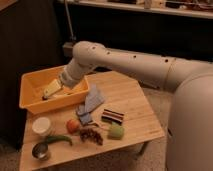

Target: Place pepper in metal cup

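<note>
The pepper (pixel 60 139), long, slim and green, lies on the wooden table (pixel 131 100) near its front left. Its tip rests by the metal cup (pixel 40 150), a small shiny cup with a dark inside at the front left corner. My gripper (pixel 52 89) is at the far left, high above the yellow bin (pixel 28 86), well behind the pepper and the cup. The arm reaches to it from the right.
A white cup (pixel 41 125) stands behind the metal cup. A red-orange fruit (pixel 73 125), a brown dried cluster (pixel 91 135), a pale-green fruit (pixel 116 131), a striped packet (pixel 113 116) and a blue cloth (pixel 89 104) lie mid-table.
</note>
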Action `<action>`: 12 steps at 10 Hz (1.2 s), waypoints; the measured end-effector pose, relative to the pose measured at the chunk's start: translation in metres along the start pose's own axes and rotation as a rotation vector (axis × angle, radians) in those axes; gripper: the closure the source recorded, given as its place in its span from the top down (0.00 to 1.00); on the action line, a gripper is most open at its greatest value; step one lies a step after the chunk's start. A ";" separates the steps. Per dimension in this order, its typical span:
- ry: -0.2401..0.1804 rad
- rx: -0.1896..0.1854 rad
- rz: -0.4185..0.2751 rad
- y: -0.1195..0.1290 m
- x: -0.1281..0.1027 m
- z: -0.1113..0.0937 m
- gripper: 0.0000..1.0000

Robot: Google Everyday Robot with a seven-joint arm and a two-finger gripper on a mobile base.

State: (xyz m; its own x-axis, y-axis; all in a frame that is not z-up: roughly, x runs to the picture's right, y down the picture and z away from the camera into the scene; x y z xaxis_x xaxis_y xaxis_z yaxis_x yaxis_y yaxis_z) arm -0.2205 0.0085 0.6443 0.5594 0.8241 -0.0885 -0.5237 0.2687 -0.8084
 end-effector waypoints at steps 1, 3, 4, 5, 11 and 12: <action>0.005 -0.012 -0.027 0.013 0.008 0.004 0.80; 0.021 -0.039 -0.063 0.036 0.027 0.022 0.80; 0.029 -0.052 -0.087 0.045 0.033 0.031 0.80; 0.038 -0.058 -0.104 0.049 0.040 0.039 0.80; 0.060 -0.059 -0.122 0.046 0.055 0.051 0.80; 0.061 -0.060 -0.123 0.047 0.055 0.051 0.80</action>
State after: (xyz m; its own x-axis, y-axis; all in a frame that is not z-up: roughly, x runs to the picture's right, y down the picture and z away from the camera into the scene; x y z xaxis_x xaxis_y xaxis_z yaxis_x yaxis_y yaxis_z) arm -0.2472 0.0921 0.6315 0.6559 0.7546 -0.0201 -0.4103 0.3341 -0.8486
